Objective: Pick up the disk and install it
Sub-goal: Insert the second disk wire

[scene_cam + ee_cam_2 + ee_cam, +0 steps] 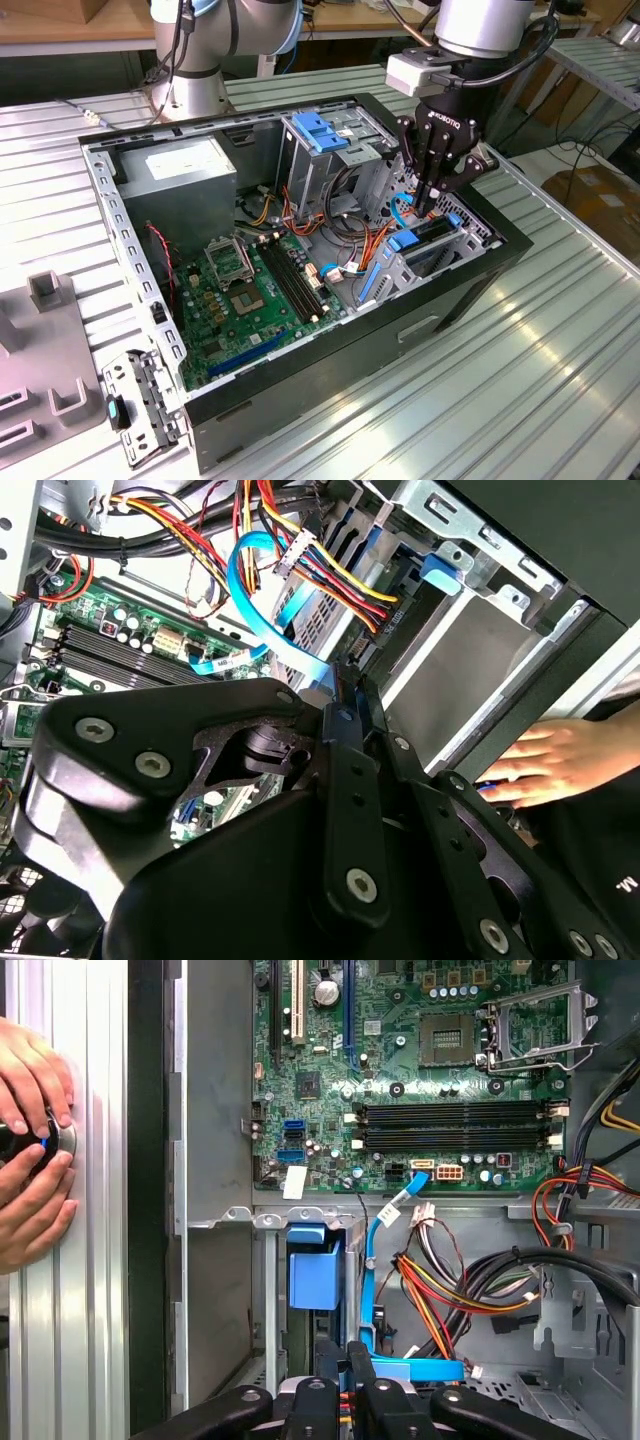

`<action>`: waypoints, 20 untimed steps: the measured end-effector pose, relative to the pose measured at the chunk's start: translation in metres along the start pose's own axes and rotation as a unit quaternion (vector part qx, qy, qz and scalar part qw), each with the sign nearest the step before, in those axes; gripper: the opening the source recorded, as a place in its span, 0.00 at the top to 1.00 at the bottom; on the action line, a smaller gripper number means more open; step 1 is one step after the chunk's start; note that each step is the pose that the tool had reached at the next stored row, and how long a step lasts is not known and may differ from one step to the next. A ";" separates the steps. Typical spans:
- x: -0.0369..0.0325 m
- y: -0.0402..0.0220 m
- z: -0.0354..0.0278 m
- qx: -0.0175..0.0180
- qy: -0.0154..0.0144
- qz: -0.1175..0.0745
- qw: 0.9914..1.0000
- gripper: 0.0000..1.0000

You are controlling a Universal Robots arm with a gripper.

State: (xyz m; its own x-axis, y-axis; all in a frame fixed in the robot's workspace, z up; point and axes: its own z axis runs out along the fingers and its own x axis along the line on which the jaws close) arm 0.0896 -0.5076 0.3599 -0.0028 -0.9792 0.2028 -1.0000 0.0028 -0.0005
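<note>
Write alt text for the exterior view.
A robot arm's black hand reaches down into the drive bay of an open computer case lying on a ribbed metal table. The green motherboard, coloured cables and a blue latch on the metal cage are exposed.

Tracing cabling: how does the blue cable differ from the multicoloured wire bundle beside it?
The blue cable is one flat band in one colour; the wire bundle is several thin strands, yellow, red, orange, black. The blue cable loops; the wire bundle runs straighter. Both lie inside the case.
</note>
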 end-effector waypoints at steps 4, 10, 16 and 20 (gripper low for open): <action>0.0031 0.0000 0.0011 0.000 -0.004 0.000 1.000 0.84; 0.0119 0.0000 0.0045 0.001 -0.005 0.000 1.000 0.84; 0.0119 0.0000 0.0053 0.005 -0.006 0.001 1.000 0.84; 0.0120 0.0005 0.0057 0.012 -0.008 0.002 1.000 0.84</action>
State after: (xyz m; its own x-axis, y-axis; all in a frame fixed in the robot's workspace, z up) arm 0.0891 -0.5205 0.3568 -0.0064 -0.9823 0.1870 -0.9997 0.0017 -0.0250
